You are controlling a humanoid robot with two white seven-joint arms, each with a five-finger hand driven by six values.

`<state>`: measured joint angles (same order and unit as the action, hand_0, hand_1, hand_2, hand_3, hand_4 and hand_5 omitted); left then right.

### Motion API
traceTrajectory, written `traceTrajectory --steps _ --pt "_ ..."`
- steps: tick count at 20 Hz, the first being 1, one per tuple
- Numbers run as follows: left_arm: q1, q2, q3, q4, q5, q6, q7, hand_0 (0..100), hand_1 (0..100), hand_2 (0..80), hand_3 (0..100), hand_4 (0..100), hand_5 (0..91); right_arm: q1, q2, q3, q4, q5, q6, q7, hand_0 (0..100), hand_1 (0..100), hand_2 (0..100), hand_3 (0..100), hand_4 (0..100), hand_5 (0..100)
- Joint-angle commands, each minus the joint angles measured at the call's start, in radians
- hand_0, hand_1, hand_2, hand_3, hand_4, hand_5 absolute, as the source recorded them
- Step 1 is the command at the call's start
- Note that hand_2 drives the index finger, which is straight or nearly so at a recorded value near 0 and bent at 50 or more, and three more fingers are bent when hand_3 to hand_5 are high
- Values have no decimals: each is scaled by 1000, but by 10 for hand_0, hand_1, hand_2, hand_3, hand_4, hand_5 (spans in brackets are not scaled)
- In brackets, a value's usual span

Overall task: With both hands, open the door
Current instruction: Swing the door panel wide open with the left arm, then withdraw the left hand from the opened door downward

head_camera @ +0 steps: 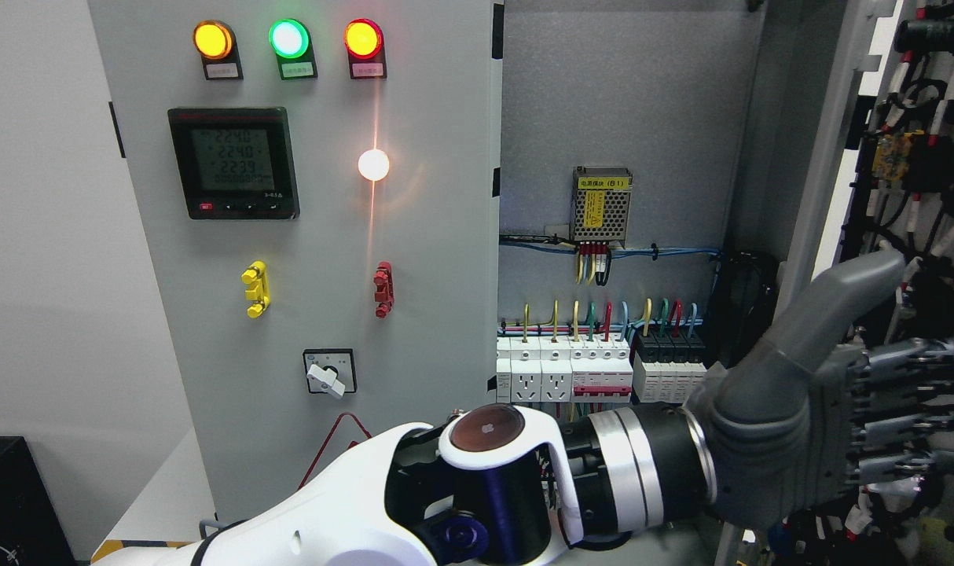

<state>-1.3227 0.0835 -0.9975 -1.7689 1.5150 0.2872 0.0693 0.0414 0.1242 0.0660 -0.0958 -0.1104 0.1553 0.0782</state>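
Note:
The grey cabinet has two doors. The left door (430,259) is closed. The right door (831,149) is swung open to the right, with wiring on its inner face (925,181). My left arm (414,487) comes in from the lower left and reaches across to the right door. My left hand (878,377) is at the door's lower inner side. Its fingers (909,393) are stretched out straight to the right over the wiring and its thumb (838,299) points up along the door's edge. It holds nothing. My right arm is out of view.
The open cabinet shows a row of breakers (595,369), coloured wires and a power supply (601,204). The left door carries three lit lamps (288,38), a meter (233,163), yellow (255,288) and red (383,288) handles and a rotary switch (329,371). A black box (13,503) stands at lower left.

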Motion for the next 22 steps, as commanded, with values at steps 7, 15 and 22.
traceTrajectory --steps 7,15,22 --pt "-12 -235 -19 196 -61 0 -3 0 0 0 0 0 0 0 0 0 -1 0 0 0 0 0 0 0 0 0" --pt "-24 -255 -18 232 -70 -2 -3 0 0 0 0 0 0 0 0 0 -1 0 0 0 0 0 0 0 0 0" --pt "-65 -263 -21 250 -78 -2 -5 0 0 0 0 0 0 0 0 0 -1 0 0 0 0 0 0 0 0 0"
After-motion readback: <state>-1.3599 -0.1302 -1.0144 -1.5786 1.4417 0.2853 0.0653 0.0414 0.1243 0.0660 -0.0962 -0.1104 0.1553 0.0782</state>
